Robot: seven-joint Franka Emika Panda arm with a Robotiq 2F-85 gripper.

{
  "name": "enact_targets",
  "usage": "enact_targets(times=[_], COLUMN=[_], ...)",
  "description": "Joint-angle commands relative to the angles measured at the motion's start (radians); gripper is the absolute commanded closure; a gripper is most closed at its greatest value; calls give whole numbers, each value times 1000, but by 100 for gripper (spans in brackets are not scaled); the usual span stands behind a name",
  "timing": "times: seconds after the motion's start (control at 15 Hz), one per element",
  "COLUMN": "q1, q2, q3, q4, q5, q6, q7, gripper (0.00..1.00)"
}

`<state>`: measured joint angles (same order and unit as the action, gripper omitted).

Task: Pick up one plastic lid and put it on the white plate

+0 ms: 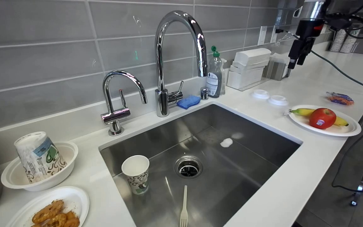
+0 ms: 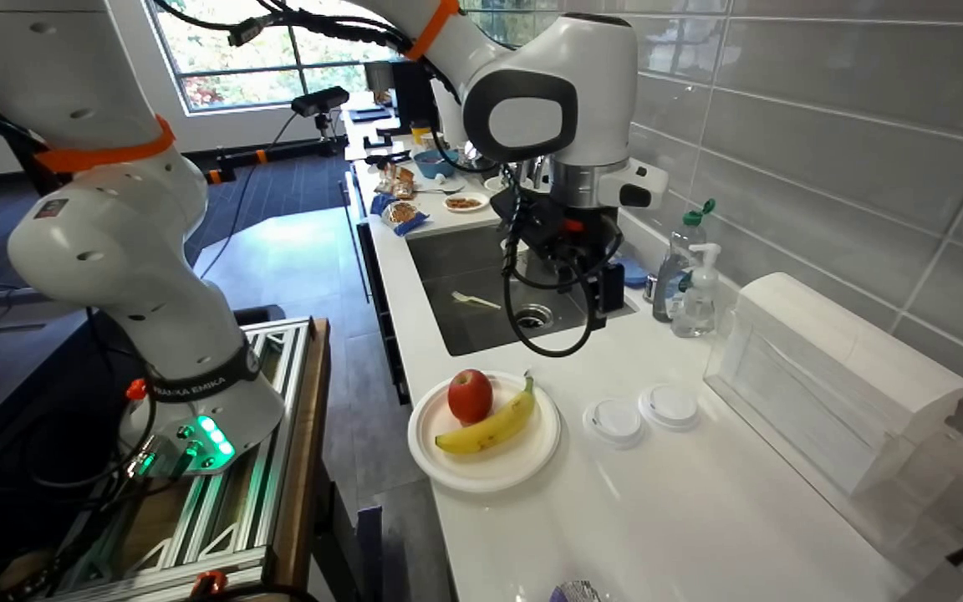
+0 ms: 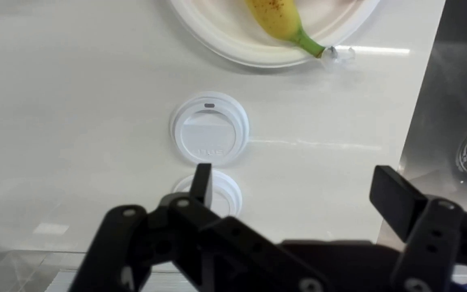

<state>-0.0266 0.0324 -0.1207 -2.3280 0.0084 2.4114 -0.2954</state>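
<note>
Two round whitish plastic lids lie flat on the counter, close side by side. The lid nearer the plate shows in both exterior views (image 1: 278,100) (image 2: 615,420) and whole in the wrist view (image 3: 208,129). The lid nearer the wall (image 1: 260,94) (image 2: 670,406) is partly hidden by a finger in the wrist view (image 3: 227,194). The white plate (image 1: 354,130) (image 2: 486,483) (image 3: 253,59) holds a red apple (image 1: 322,118) and a yellow banana (image 2: 490,426). My gripper (image 3: 296,184) is open and empty, above the counter; it also shows in both exterior views (image 1: 295,63) (image 2: 607,293).
The steel sink (image 1: 254,135) lies beside the lids, with a paper cup (image 1: 137,175) and fork (image 1: 184,208) inside. A soap bottle (image 1: 213,75) and a paper towel holder (image 2: 816,376) stand along the wall. A small snack bag (image 1: 340,98) lies beyond the plate.
</note>
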Motion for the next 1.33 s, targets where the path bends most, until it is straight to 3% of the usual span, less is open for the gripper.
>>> enact_targets(times=[0.0, 0.67, 1.27], q1=[-13, -68, -90], q2=[79, 261, 401], q3=[32, 42, 50], q4=[15, 89, 186], q5=[42, 57, 51], q6=[69, 231, 232], q7=[64, 103, 170], gripper=[0, 0, 0])
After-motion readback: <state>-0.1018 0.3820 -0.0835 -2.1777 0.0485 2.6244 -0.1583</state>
